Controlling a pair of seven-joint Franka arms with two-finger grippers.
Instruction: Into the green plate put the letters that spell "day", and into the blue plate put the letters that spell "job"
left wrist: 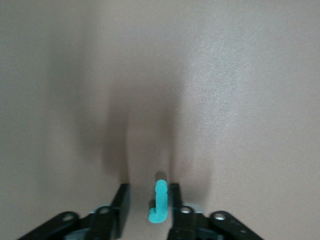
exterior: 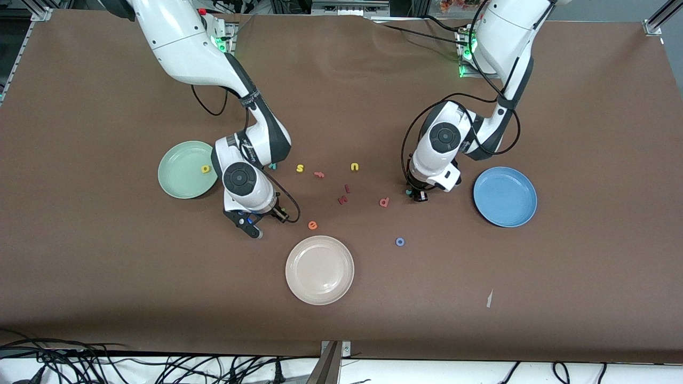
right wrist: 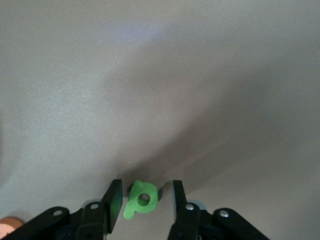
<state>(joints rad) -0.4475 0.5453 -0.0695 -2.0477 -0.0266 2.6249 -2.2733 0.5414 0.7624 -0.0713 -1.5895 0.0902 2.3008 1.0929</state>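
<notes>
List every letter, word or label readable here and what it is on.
"s": yellow toy letter on the table.
"u": yellow toy letter on the table.
"e": orange toy letter, beside the cream plate.
"o": blue ring.
Print on the right arm's sleeve: too small to read.

Brown-covered table [exterior: 341, 330] (black cables [exterior: 160, 365] along its near edge).

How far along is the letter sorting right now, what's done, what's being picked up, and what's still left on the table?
Done: one yellow letter lies in the green plate. In hand: the left gripper is down around the teal j beside the empty blue plate; the right gripper straddles the dark green letter. Neither is lifted. Left: the teal y, blue o, coral b, yellow s and u, orange e and the red letters.
</notes>
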